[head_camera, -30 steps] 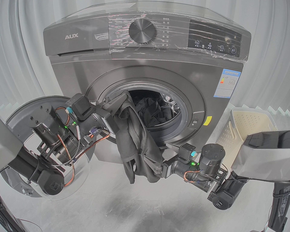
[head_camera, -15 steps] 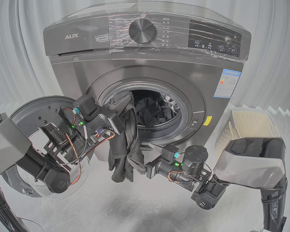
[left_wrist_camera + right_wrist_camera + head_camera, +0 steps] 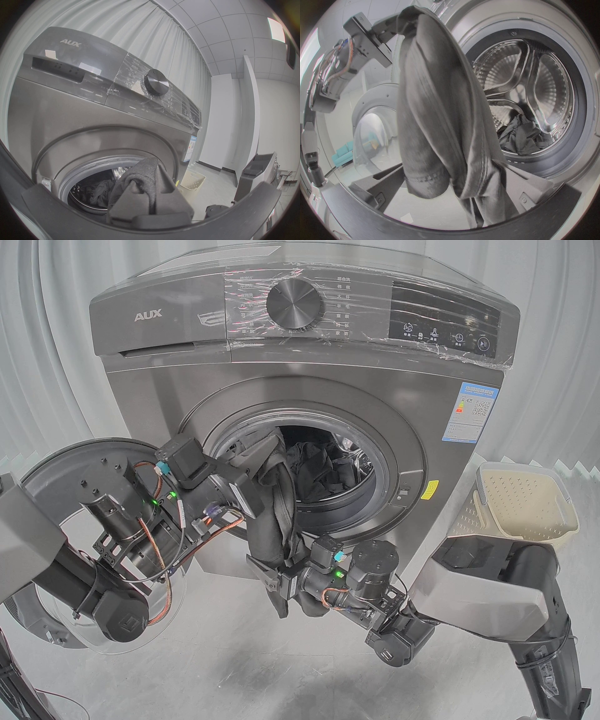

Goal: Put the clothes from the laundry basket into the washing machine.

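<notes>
Head camera: we are looking forward and down at the washing machine (image 3: 162, 396), its whole front in frame, with floor (image 3: 250, 671) below. Left wrist camera: we are looking upward along the machine's front from low and close beside the drum opening (image 3: 90, 187), ceiling (image 3: 218, 31) beyond. Right wrist camera: we are facing straight into the drum opening from just outside its rim. All three views are sharing that opening and the dark garment (image 3: 275, 515) hanging at its edge.

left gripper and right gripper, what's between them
The dark garment, seen in the head view: the left gripper grips its top by the open washing machine, and its lower folds hang down to the right gripper.
</notes>
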{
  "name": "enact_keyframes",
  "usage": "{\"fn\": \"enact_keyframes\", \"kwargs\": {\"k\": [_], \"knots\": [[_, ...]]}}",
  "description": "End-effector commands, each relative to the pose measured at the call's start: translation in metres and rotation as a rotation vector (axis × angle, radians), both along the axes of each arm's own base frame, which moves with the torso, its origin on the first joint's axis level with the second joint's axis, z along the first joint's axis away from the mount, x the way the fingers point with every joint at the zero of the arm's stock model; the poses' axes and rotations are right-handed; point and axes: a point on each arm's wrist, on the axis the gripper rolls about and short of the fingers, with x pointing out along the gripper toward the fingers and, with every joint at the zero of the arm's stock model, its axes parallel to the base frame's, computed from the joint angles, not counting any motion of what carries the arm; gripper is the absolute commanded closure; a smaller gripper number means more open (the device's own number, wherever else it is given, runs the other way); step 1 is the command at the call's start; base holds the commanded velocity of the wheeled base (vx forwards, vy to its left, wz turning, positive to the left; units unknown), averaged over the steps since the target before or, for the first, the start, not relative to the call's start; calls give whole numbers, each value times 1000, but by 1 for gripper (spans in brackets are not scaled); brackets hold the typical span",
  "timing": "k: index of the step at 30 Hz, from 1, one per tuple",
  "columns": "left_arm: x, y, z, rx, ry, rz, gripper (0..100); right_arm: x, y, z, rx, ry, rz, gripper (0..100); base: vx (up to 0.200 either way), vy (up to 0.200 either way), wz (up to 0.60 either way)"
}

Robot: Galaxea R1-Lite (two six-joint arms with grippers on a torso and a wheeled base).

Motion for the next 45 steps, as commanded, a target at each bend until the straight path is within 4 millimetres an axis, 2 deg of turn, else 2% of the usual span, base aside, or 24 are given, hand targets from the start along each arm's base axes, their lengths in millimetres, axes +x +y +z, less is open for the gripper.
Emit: {"fn": "enact_keyframes", "kwargs": {"k": [1,6,12,13,19,24,27,34,35,36,41,42,45], "knots": [[-1,-2,8,-17,-26,-5,100,7,2,-20,-19,20,-31,0,0,0,0],[-5,-2,12,-23,-34,-12,100,15,2,-23,-15,20,-63,0,0,0,0],[-5,0,12,-27,-32,5,100,22,6,-18,18,3,-110,0,0,0,0],[-5,1,11,-27,-32,8,100,22,6,-18,19,2,-111,100,0,0,0],[-5,9,3,-9,0,32,100,25,-2,-12,26,0,-129,100,0,0,0],[-5,29,-17,38,70,90,100,31,-20,8,41,-14,-167,100,0,0,0],[-8,40,-37,94,139,104,100,35,-34,28,62,-39,-196,100,0,0,0],[-19,44,-84,240,276,69,100,29,-39,69,111,-94,-199,100,0,0,0],[-19,44,-84,240,276,69,100,29,-39,69,111,-94,-199,100,0,0,0],[-23,44,-97,276,317,43,100,27,-38,77,124,-105,-195,100,0,0,0],[-26,39,-111,317,356,10,100,25,-38,81,130,-110,-192,100,0,0,0],[-25,39,-112,319,353,8,0,25,-38,81,130,-110,-192,100,0,0,0],[-20,36,-116,323,355,10,0,23,-37,81,132,-110,-192,100,0,0,0]]}}
